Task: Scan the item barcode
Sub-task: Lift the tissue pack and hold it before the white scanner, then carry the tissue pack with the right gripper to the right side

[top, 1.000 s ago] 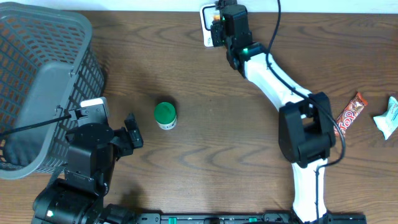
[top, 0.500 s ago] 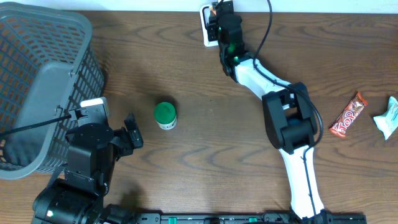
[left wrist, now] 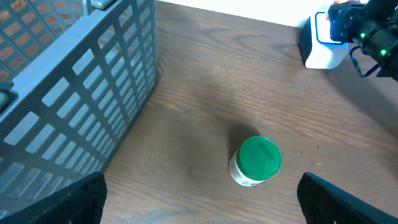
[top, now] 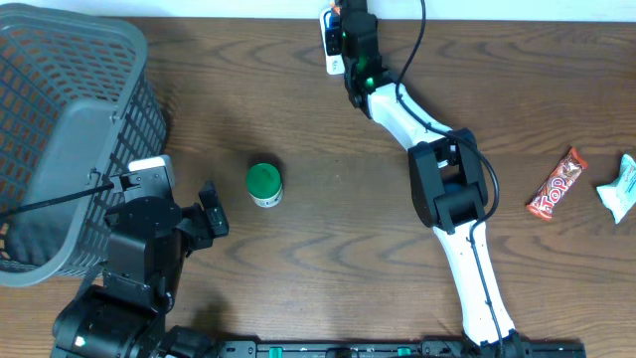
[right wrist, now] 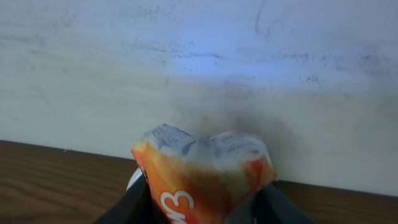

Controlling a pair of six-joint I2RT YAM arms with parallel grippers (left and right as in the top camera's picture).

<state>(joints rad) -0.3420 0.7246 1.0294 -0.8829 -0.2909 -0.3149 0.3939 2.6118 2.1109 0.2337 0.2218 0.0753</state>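
An orange and white snack packet (right wrist: pixel 202 177) fills the lower middle of the right wrist view, and my right gripper (right wrist: pixel 202 208) is shut on it, with a dark finger (right wrist: pixel 130 205) on each side. The packet faces a pale wall. From overhead, the right gripper (top: pixel 350 28) is stretched to the table's far edge, right beside the white barcode scanner (top: pixel 329 48). A sliver of orange packet (top: pixel 339 9) shows at its tip. My left gripper (top: pixel 211 211) rests open at the near left, holding nothing.
A small jar with a green lid (top: pixel 263 184) stands mid-table, ahead of the left gripper (left wrist: pixel 202 205). A grey plastic basket (top: pixel 70 139) fills the left side. A red candy bar (top: pixel 556 184) and a white packet (top: pixel 621 187) lie at the right edge.
The right arm has reached further toward the far edge and slightly left, bringing the packet up beside the scanner. The left arm and the jar have not moved.
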